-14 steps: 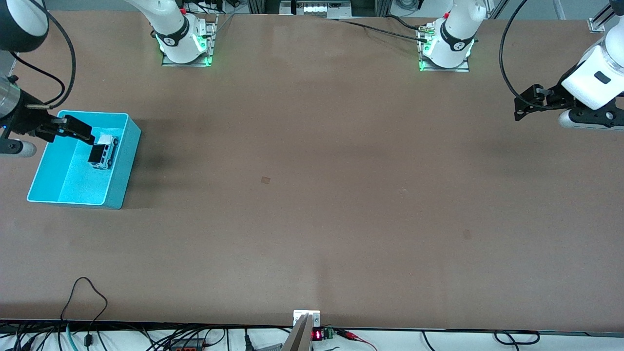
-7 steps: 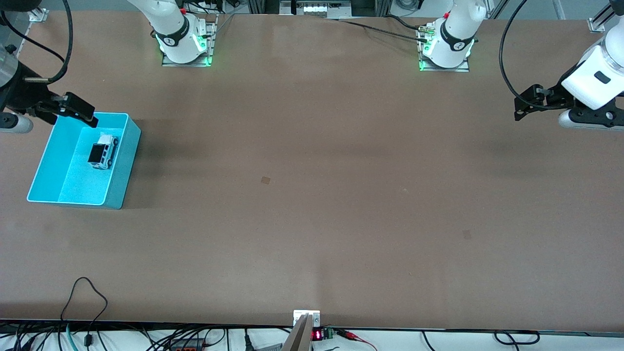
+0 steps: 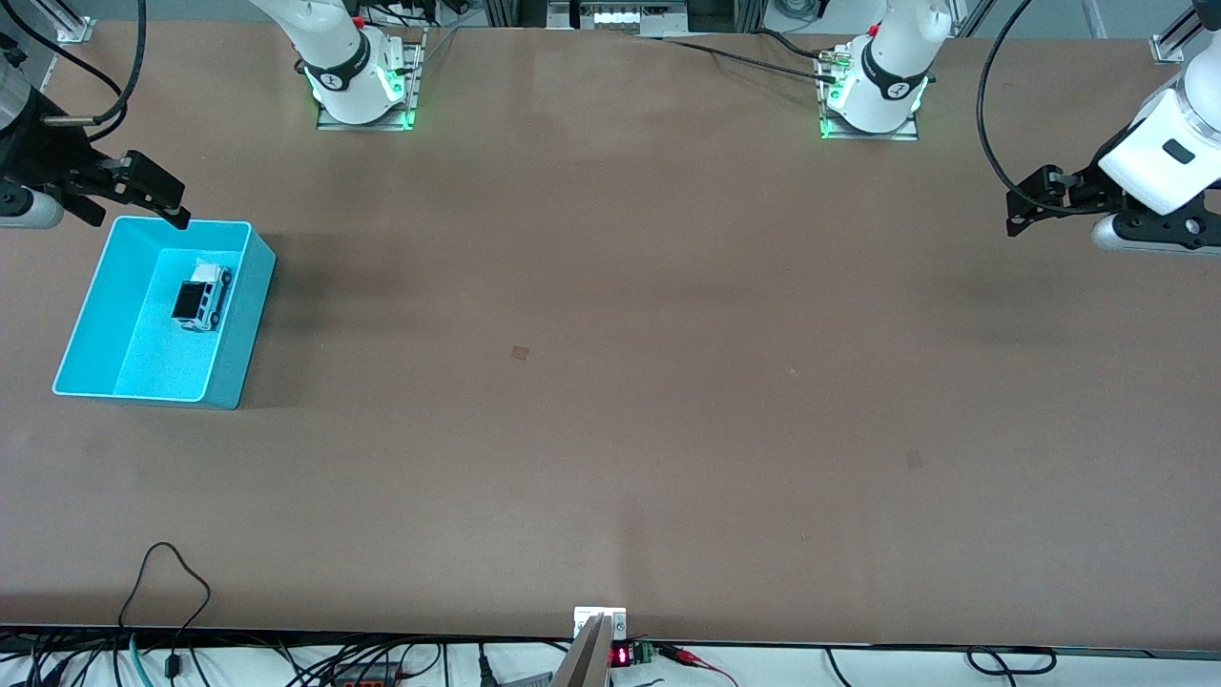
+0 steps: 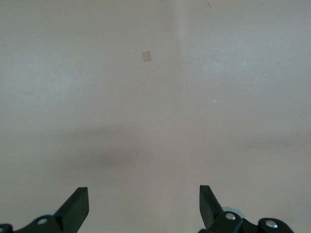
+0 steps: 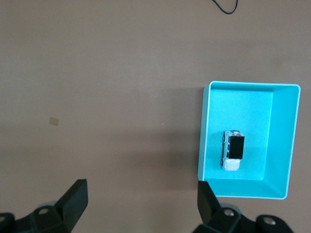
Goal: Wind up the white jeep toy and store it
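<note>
From the front view, the white jeep toy (image 3: 201, 298) lies inside the turquoise bin (image 3: 238, 372), near the bin wall that is farther from the camera; its long axis runs roughly along the bin's longer side, white bonnet toward that wall and black roof toward the camera. My right end effector (image 3: 143, 196) hangs high over the bin's rim at that same wall, open wide and holding nothing; the jeep lies below it, toward the camera. My left end effector (image 3: 1035, 205) waits over the bare worktop (image 3: 610, 382) at the left arm's end, well apart from the bin, also open and empty; so my right arm is plainly the nearer one. I judge the storing done.

From the left wrist view, I see only bare worktop past my spread fingertips (image 4: 77, 206); bin and jeep are out of sight.

From the right wrist view, the jeep (image 5: 232, 150) sits upright on the bin (image 5: 243, 87) floor near one wall; my fingers (image 5: 75, 199) stand wide, cut off at the frame edge; the winding key or spring I cannot make out.
</note>
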Available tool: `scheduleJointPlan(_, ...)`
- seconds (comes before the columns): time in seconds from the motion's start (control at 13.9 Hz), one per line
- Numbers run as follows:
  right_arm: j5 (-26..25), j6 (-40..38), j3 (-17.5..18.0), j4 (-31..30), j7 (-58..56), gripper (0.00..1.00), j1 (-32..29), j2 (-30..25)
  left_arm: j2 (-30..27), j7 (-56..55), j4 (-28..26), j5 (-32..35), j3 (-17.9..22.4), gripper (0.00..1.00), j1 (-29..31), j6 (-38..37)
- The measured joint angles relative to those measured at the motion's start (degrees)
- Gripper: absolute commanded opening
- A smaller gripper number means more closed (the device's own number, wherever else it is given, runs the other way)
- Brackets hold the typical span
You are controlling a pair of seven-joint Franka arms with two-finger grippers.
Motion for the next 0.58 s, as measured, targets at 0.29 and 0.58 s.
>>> scheduleJointPlan(0.29, 0.0, 0.0, -0.2, 0.0, -2.3, 1.00, -0.8, 0.0, 0.0, 0.0, 0.0, 0.0, 0.0, 1.00, 0.0, 0.0)
scheduleJointPlan(0.58, 0.0, 0.0, 0.0, 0.5, -2.6, 1.00, -0.8, 0.2, 0.0, 0.0, 0.0, 0.0, 0.0, 1.00, 0.0, 0.0)
